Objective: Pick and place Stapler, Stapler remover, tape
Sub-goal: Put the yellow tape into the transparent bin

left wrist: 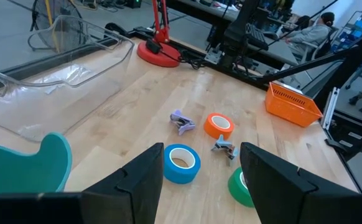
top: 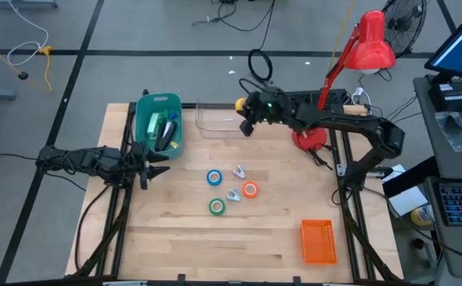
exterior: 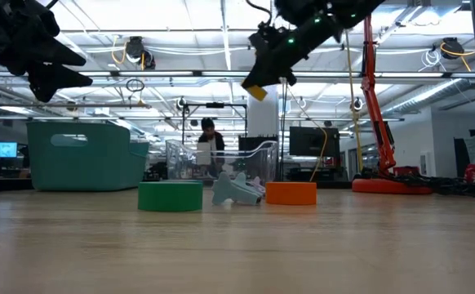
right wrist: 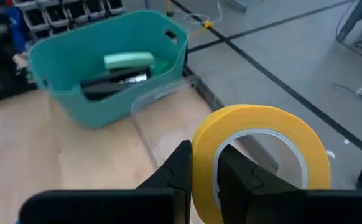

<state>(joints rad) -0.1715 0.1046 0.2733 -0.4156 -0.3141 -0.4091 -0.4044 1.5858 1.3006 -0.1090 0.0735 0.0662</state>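
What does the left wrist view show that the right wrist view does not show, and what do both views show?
Only the left wrist view shows the blue tape, the orange tape, the green tape, two small stapler removers and the orange basket, past the open left gripper.

Only the right wrist view shows the yellow tape, held in the right gripper, and the staplers inside the teal bin.

Both show the clear container and part of the teal bin.

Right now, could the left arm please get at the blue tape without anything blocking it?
Probably yes: the left gripper is open and empty, and only bare table lies between it and the blue tape.
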